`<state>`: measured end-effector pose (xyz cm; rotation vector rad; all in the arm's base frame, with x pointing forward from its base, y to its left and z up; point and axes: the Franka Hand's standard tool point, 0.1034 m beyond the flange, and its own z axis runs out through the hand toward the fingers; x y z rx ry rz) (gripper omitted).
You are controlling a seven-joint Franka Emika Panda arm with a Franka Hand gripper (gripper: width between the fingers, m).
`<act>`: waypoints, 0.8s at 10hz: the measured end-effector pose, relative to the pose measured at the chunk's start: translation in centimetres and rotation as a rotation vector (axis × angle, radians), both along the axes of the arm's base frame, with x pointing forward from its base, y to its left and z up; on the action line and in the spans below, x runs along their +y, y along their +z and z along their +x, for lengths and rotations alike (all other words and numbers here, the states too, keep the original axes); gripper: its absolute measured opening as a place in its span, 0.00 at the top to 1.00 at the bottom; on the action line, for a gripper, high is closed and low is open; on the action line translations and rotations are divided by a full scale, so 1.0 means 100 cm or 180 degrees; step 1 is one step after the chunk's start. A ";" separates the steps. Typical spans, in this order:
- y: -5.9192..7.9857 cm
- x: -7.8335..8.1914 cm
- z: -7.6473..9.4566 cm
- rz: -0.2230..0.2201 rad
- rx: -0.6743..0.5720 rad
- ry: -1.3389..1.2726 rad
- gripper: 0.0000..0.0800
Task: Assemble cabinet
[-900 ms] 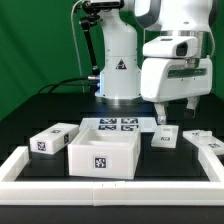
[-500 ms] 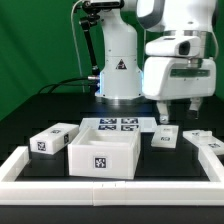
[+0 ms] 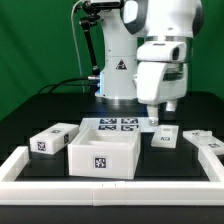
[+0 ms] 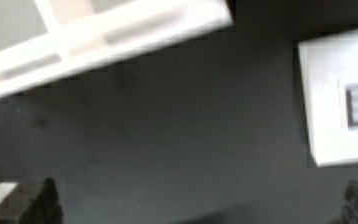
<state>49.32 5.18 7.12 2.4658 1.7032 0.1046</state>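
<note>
The cabinet's square white shell point(image 3: 103, 155) stands open-topped at the front, a tag on its near wall. A white box part point(image 3: 50, 140) lies at its left. A small tagged part point(image 3: 163, 137) and a longer one point(image 3: 205, 141) lie at the exterior view's right. My gripper point(image 3: 160, 114) hangs above the table behind the small part, touching nothing. In the wrist view my gripper point(image 4: 194, 205) is open, with dark fingertips point(image 4: 34, 200) far apart and only black table between them. A blurred white tagged piece point(image 4: 345, 100) and another white piece point(image 4: 87, 40) show there.
The marker board point(image 3: 120, 125) lies flat behind the shell, by the robot's base point(image 3: 118, 70). A low white border frame point(image 3: 25, 165) runs round the front and sides of the black table. A green backdrop stands behind.
The arm's wrist and hand have swung toward the exterior view's left and turned, so the gripper now hangs nearer the marker board. The parts on the table have not moved.
</note>
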 end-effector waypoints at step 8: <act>-0.006 -0.046 -0.010 -0.0146 0.0221 0.0583 0.00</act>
